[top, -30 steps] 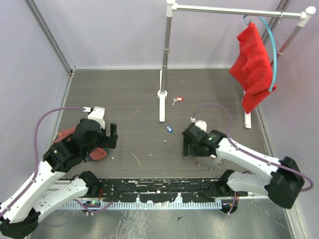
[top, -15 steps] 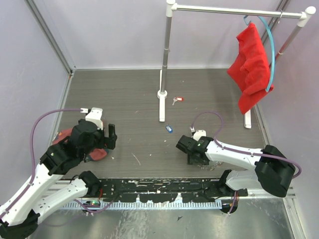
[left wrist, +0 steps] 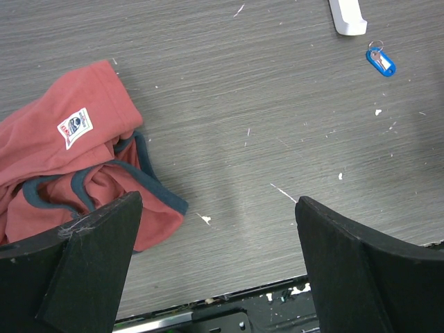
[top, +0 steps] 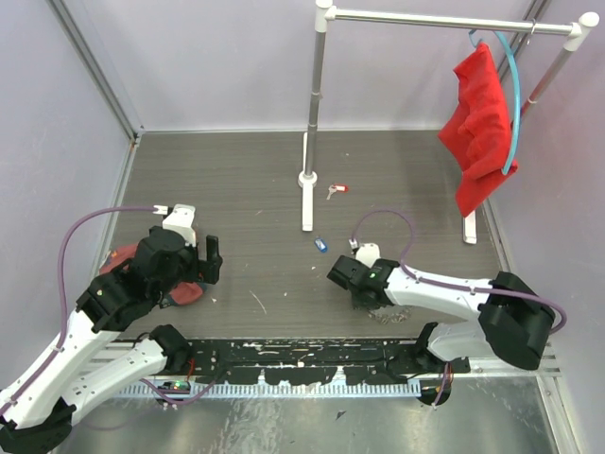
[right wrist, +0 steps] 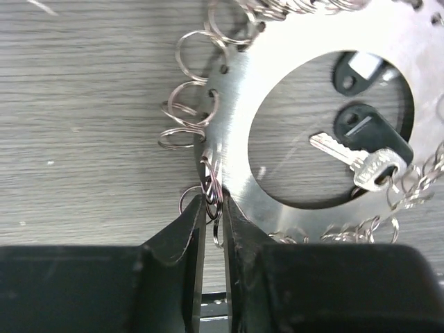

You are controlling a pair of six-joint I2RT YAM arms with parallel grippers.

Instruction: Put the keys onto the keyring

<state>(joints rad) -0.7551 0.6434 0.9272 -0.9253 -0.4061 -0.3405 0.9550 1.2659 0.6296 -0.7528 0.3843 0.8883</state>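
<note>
Two keys loose on the desk (top: 246, 189): blue-tagged key (top: 321, 245), red-tagged key (top: 337, 188). Barely begun: right tool (right wrist: 214, 208) clamped on a rim loop of the keyring (right wrist: 232, 139), left tool (left wrist: 216, 202) spread wide.

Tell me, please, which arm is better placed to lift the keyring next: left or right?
Right, most likely. The right gripper has its jaws pinched on a small ring at the rim of the keyring. The left gripper hangs open beside a red garment, with the keyring nowhere in its view.
</note>
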